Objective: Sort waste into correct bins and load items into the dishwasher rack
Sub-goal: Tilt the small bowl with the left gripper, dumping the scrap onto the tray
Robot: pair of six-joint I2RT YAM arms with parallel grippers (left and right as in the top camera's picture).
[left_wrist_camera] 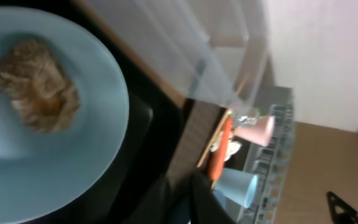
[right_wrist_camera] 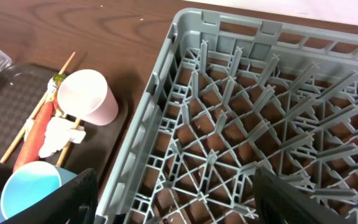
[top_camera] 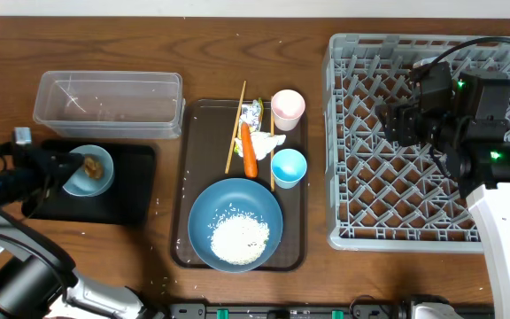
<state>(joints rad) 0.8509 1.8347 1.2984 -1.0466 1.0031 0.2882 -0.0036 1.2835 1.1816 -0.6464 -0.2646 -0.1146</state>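
Observation:
A small light-blue bowl (top_camera: 85, 183) (left_wrist_camera: 55, 149) holding a brownish food scrap (top_camera: 94, 165) (left_wrist_camera: 36, 93) is over the black tray (top_camera: 135, 190). My left gripper (top_camera: 63, 167) (left_wrist_camera: 180, 202) is at the bowl's left rim with its fingers close together; a grip on the rim does not show. My right gripper (top_camera: 405, 120) (right_wrist_camera: 173, 199) hangs open and empty over the grey dishwasher rack (top_camera: 343, 53) (right_wrist_camera: 166, 74). On the brown serving tray (top_camera: 189, 177) are a large blue bowl (top_camera: 211, 208) with rice (top_camera: 239, 237), a carrot (top_camera: 249, 151), a pink cup (top_camera: 288, 108), a light-blue cup (top_camera: 289, 167), chopsticks (top_camera: 235, 127), a wrapper (top_camera: 252, 112) and a tissue (top_camera: 268, 142).
A clear plastic tub (top_camera: 109, 102) stands behind the black tray, with a few rice grains in it. Loose grains lie on the wooden table around the serving tray. The rack holds nothing.

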